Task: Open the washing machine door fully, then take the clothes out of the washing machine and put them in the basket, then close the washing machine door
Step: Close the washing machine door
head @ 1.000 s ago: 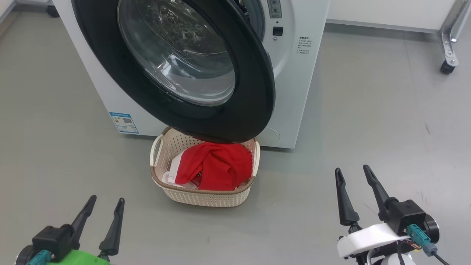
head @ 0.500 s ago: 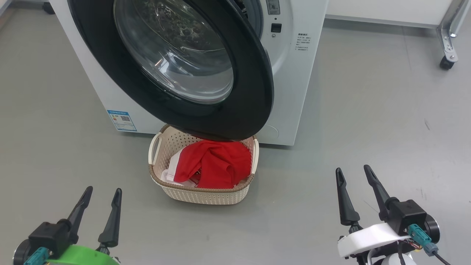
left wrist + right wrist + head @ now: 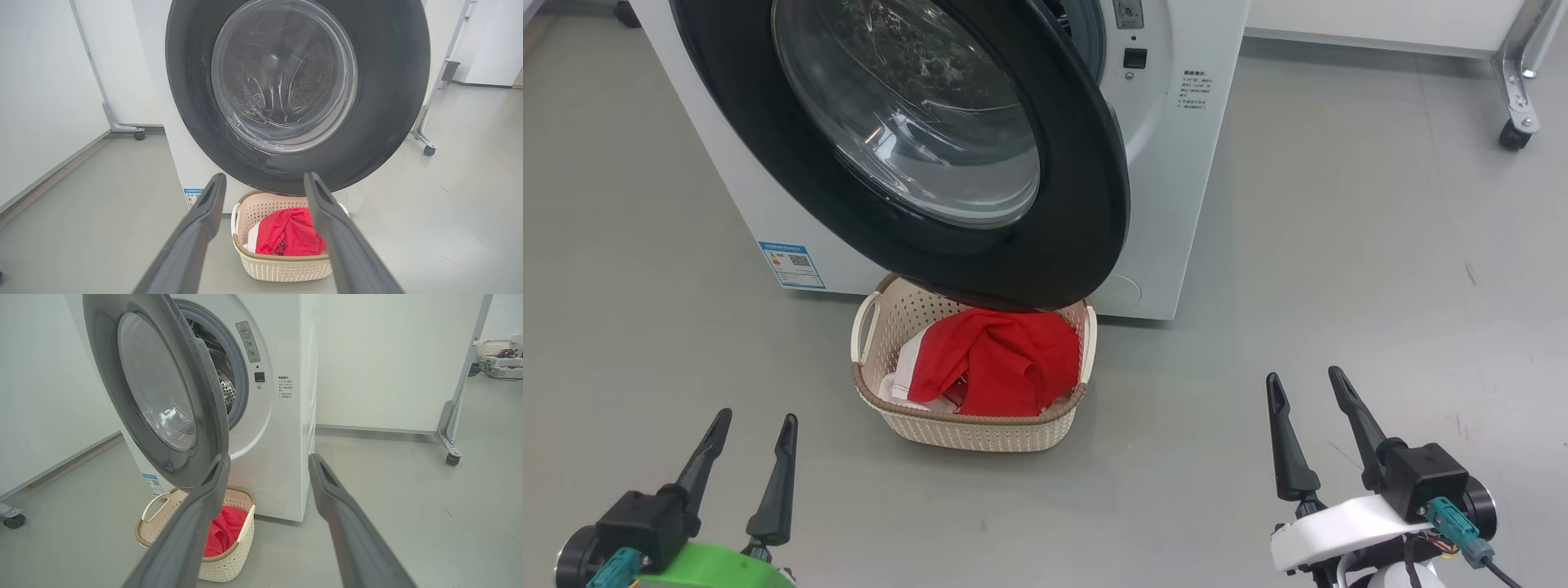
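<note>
The washing machine (image 3: 1176,163) stands at the top of the head view. Its door (image 3: 1086,212) is swung partway out, black rim and glass bowl hanging over the basket (image 3: 968,429). In the right wrist view the door (image 3: 204,396) stands off the grey seal and steel drum (image 3: 226,392). The clothes (image 3: 1005,359), red with white fabric beside them, lie in the basket on the floor. My left gripper (image 3: 756,420) is open at the lower left. My right gripper (image 3: 1303,377) is open at the lower right. Both are well short of the door and hold nothing.
A wheeled metal frame leg (image 3: 1515,135) stands on the grey floor at the far right, with white panels behind it. Another caster (image 3: 14,520) sits at the left edge of the right wrist view. Open floor lies between the grippers and the basket.
The whole head view has shifted slightly up and left, so the camera has moved. The left gripper has shifted a little. Door, basket and clothes keep their places.
</note>
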